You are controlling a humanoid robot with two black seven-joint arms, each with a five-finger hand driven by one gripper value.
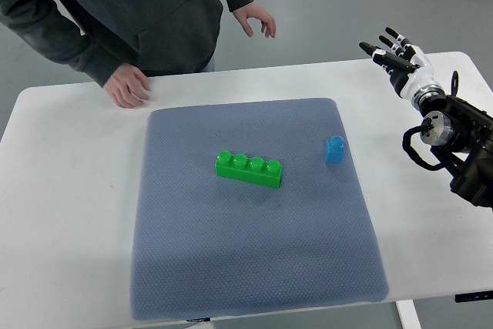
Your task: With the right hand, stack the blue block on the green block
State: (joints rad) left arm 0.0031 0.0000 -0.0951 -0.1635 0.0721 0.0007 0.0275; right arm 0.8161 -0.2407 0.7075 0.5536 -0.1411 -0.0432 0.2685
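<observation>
Blocks: one green block (248, 169) mid-frame on grey mat (254, 267), one blue block (334, 149) just right of it, apart. Right hand (395, 55) upper right, fingers spread, empty.

Lab: white table (69, 190), grey mat (254, 267)

person (131, 5) cut off above – right arm (462, 144) cropped at edge

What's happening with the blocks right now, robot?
Right hand open, raised, holding nothing. Blue block upright on mat, apart from green block. Path clear.
</observation>
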